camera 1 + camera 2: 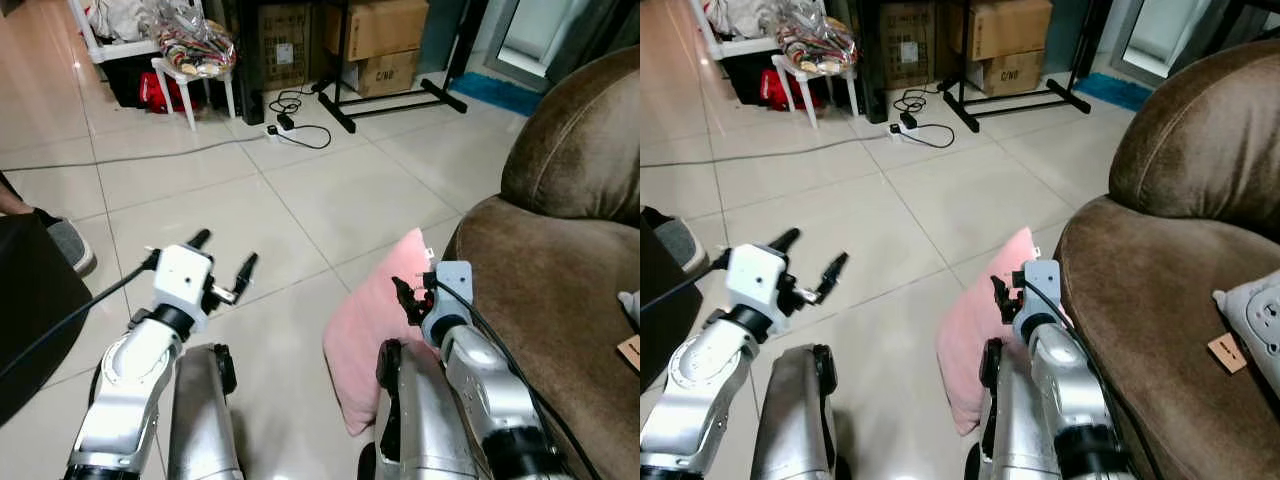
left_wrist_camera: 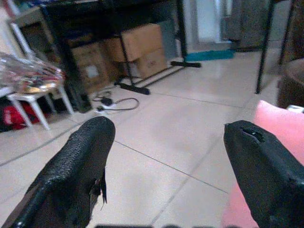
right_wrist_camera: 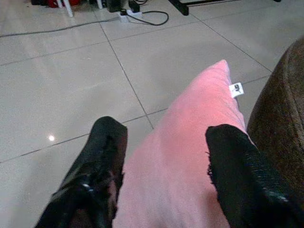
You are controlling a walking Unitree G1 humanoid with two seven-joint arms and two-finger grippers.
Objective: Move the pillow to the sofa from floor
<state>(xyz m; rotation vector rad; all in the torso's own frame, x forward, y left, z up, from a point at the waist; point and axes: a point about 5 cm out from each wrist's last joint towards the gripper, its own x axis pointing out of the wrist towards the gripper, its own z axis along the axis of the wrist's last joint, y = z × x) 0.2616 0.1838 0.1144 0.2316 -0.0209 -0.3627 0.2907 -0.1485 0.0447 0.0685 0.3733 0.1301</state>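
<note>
A pink pillow (image 1: 362, 335) stands on edge on the tiled floor and leans against the front of the brown sofa (image 1: 560, 270). My right gripper (image 1: 410, 295) is at the pillow's upper edge. In the right wrist view its two black fingers (image 3: 102, 156) stand open on either side of the pillow (image 3: 190, 114), whose white tag points toward the sofa. My left gripper (image 1: 224, 250) is raised over bare floor to the pillow's left, open and holding nothing. The left wrist view has the pillow (image 2: 280, 123) behind one finger.
A person's shoe (image 1: 70, 245) and a dark object (image 1: 30, 300) are at the left edge. At the back stand a white stool (image 1: 195, 75), a power strip with cable (image 1: 285, 125), cardboard boxes (image 1: 375, 30) and a black rack base (image 1: 390, 100). A grey cushion (image 1: 1255, 310) lies on the sofa seat.
</note>
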